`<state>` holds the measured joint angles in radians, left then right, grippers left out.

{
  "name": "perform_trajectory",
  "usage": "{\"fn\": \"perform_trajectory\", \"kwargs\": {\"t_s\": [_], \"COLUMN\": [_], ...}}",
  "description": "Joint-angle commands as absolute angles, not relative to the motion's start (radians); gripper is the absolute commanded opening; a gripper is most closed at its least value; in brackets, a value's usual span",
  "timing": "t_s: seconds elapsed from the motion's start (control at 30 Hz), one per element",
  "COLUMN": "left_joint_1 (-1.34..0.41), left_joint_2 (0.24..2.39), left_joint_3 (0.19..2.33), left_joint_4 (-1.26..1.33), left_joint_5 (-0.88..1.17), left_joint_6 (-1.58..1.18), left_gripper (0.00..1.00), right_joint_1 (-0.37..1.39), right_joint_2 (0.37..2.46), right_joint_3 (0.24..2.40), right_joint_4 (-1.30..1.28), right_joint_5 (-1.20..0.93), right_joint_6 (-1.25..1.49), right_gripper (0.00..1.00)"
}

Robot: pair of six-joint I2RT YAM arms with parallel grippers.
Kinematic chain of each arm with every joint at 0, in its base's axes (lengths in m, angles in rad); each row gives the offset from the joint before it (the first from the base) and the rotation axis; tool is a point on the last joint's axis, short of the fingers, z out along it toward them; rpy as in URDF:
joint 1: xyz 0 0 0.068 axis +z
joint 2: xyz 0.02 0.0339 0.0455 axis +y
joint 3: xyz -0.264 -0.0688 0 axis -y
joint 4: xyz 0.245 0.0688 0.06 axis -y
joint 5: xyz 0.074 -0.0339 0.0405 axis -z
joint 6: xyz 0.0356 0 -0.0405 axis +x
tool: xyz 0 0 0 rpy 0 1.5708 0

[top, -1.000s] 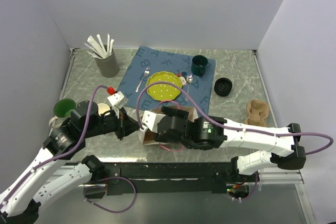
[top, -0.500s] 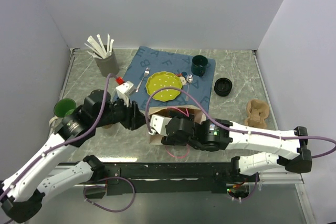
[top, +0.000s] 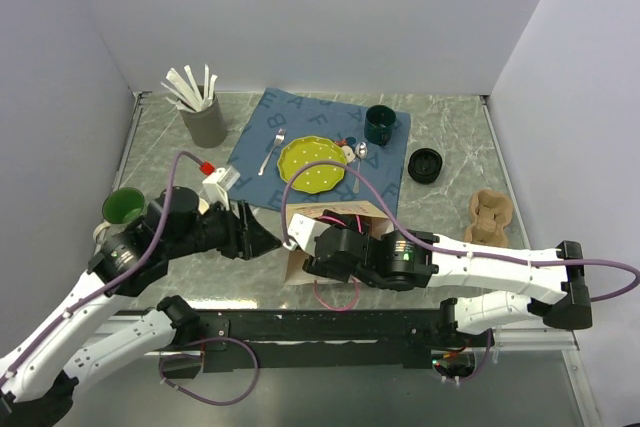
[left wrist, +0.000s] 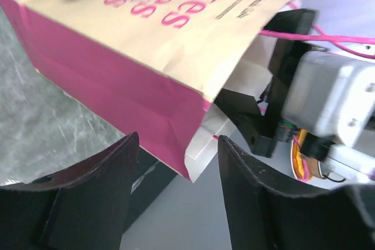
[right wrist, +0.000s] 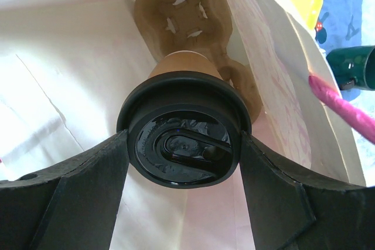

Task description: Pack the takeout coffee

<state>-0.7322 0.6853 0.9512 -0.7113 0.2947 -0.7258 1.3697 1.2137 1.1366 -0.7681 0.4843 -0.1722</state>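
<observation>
The takeout coffee (right wrist: 183,150), a tan paper cup with a black lid, hangs inside the paper bag (top: 296,265). My right gripper (right wrist: 184,139) is shut on its lid rim, one finger on each side. A brown cardboard cup carrier (right wrist: 187,10) lies on the bag's floor just beyond the cup. In the top view my right wrist (top: 345,252) covers the bag's mouth and hides the cup. My left gripper (left wrist: 178,139) stands open at the bag's pink lower corner (left wrist: 193,171), which sits ahead of the fingers without being pinched. From above, the left gripper (top: 265,240) is at the bag's left side.
A dark green mug (top: 380,124), a yellow plate (top: 312,164) and a spoon (top: 270,152) sit on the blue cloth (top: 300,112). A loose black lid (top: 426,165) and another cardboard carrier (top: 490,214) lie at right. A grey utensil holder (top: 204,122) and a green cup (top: 123,207) stand at left.
My left gripper has gone from shut to open at the bag's left side. The right arm with the cup has moved lower inside the bag.
</observation>
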Motion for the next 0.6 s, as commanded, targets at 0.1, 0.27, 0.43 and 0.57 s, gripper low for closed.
{"fn": "perform_trajectory", "kwargs": {"t_s": [0.1,0.27,0.43,0.57], "left_joint_1": [-0.853,-0.911,-0.916,-0.919], "left_joint_2": [0.715,0.753,0.784,0.749], "left_joint_3": [0.896,0.888,0.887,0.844], "left_joint_4": [-0.638,-0.605,-0.598,-0.581], "left_joint_5": [0.172,0.094,0.068,0.046], "left_joint_6": [-0.838,-0.818,-0.802,-0.769], "left_gripper": [0.61,0.58,0.31,0.22], "right_joint_1": [1.367,1.367,1.365,1.358], "right_joint_2": [1.195,1.210,1.184,1.120], "right_joint_3": [1.132,1.143,1.128,1.042], "right_joint_4": [-0.710,-0.699,-0.692,-0.658], "right_joint_5": [0.495,0.492,0.465,0.440], "right_joint_6": [-0.109,-0.112,-0.139,-0.259], "right_gripper": [0.45,0.45,0.45,0.45]}}
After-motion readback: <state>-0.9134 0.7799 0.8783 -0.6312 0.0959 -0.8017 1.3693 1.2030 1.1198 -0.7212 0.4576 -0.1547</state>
